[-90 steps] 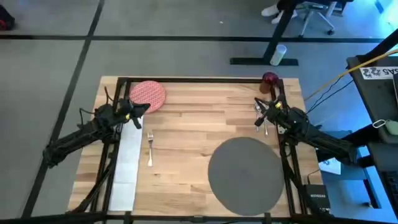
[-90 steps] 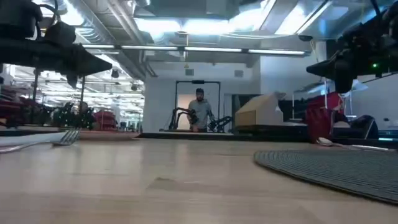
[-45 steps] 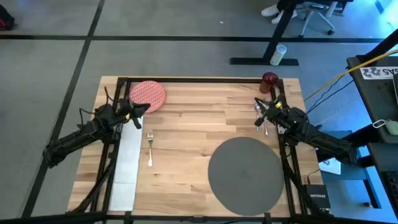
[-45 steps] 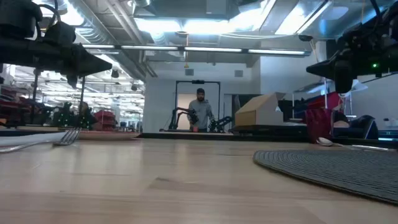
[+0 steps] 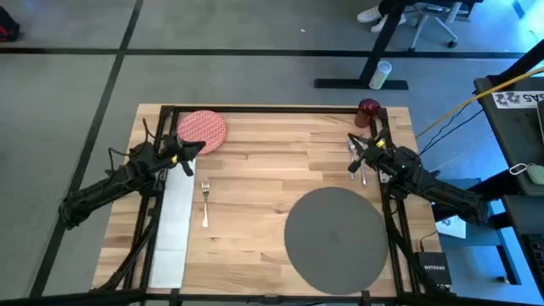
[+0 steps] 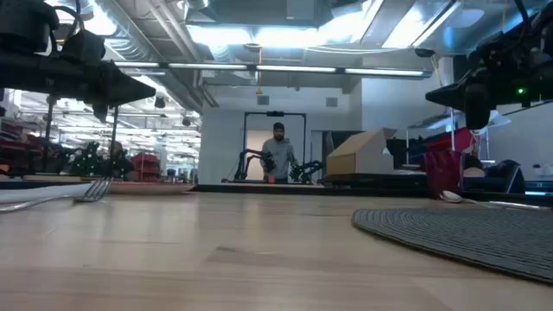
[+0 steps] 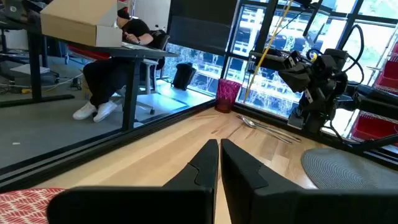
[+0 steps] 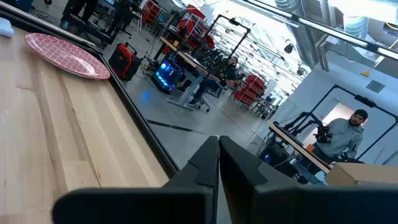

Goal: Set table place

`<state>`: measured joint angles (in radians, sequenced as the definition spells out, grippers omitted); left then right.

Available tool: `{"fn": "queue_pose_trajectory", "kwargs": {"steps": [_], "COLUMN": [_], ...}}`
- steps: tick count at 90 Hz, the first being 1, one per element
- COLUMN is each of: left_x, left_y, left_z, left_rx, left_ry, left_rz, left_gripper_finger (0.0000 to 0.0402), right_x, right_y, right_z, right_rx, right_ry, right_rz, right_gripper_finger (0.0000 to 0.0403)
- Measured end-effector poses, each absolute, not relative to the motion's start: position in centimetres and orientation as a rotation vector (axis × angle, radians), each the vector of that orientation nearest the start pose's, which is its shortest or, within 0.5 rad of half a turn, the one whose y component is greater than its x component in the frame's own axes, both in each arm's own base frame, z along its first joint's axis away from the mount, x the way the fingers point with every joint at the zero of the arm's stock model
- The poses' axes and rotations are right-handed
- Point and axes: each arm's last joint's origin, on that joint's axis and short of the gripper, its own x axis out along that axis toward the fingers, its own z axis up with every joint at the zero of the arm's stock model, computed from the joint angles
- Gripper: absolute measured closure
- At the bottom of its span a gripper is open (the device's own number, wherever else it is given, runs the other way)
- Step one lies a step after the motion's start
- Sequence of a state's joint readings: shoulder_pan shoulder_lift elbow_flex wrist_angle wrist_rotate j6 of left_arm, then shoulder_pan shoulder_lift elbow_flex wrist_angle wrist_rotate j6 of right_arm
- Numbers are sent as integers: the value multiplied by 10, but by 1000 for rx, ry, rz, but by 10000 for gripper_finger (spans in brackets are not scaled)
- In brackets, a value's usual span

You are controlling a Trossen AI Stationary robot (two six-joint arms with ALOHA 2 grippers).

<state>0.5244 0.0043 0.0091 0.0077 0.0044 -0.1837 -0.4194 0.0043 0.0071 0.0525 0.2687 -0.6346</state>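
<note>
Nothing was placed yet: both grippers, left [image 5: 197, 148] and right [image 5: 353, 142], hovered with jaws together; the mat [image 5: 334, 237] awaited the plate [image 5: 201, 129].

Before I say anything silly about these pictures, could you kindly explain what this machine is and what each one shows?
It is a robot with two dark arms at a wooden table, each ending in two-fingered jaws. One picture looks straight down from above, one looks level across the tabletop into the room, and two come from cameras on the wrists.

On the table lie a grey mat, a red plate at the far left, a white napkin along the left side, a fork beside it, more cutlery at the right, and a red cup in the far right corner.

The left gripper hangs near the plate, the right gripper over the cutlery. Both jaws are shut and hold nothing.
</note>
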Motion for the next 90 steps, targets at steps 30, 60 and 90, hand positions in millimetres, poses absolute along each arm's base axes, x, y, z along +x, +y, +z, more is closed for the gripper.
{"fn": "queue_pose_trajectory", "kwargs": {"steps": [30, 60, 90], "left_x": [84, 84, 84], "left_y": [49, 49, 49], "left_z": [167, 167, 167], "left_rx": [-176, -176, -176], "left_ry": [-60, -60, -59], "left_rz": [518, 518, 518], "left_gripper_finger": [402, 402, 402], "right_x": [85, 88, 107], "right_y": [-46, -38, -43], "right_z": [174, 190, 226], "right_rx": [-607, -624, -600], "right_ry": [132, -104, -24], "right_rz": [-699, -438, -307], "right_gripper_finger": [403, 403, 403]}}
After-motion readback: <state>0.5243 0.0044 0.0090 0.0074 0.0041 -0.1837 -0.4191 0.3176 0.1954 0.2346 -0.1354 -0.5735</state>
